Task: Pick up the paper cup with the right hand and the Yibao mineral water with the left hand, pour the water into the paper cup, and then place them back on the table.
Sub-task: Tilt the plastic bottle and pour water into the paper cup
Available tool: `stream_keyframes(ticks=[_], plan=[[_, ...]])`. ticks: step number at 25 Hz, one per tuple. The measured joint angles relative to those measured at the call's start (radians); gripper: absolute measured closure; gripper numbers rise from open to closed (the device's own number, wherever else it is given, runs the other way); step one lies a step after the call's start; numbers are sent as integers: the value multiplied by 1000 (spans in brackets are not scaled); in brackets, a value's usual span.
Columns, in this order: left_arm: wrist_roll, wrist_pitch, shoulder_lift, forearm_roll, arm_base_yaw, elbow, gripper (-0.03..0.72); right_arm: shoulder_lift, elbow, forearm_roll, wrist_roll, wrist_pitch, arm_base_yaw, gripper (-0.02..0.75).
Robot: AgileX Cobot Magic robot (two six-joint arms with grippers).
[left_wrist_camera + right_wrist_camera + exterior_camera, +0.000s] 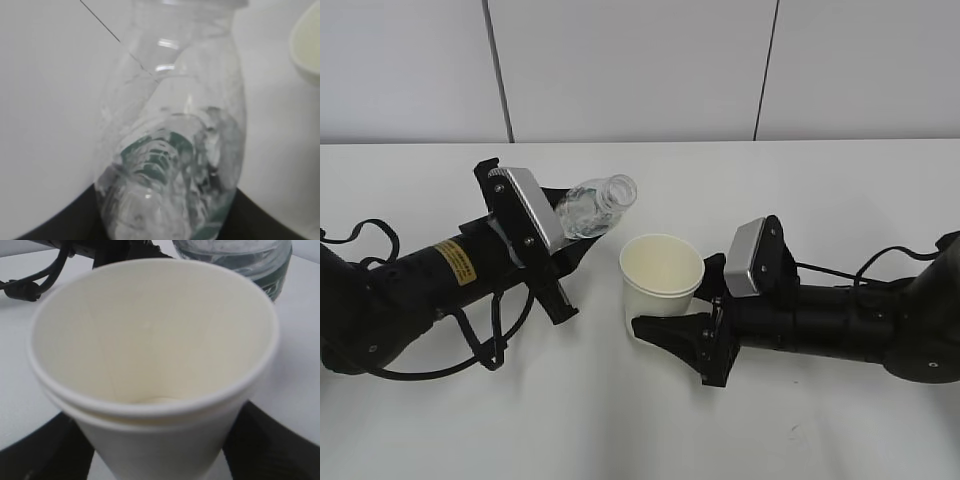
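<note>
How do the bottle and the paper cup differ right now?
The bottle is clear ribbed plastic with a green label; the paper cup is plain cream paper. The bottle is tipped, its open mouth pointing toward the cup, while the cup stands upright. Both are open-topped, and each sits between a black gripper's fingers.

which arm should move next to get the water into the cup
Left. Its gripper holds the Yibao mineral water tilted, mouth just short of the paper cup, which the right gripper holds upright.
</note>
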Motion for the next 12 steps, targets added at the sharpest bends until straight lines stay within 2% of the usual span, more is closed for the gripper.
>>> stream_keyframes(ticks=[12], plan=[[187, 0, 0, -12, 0, 0, 365, 42, -40, 21, 0, 20, 38, 185]])
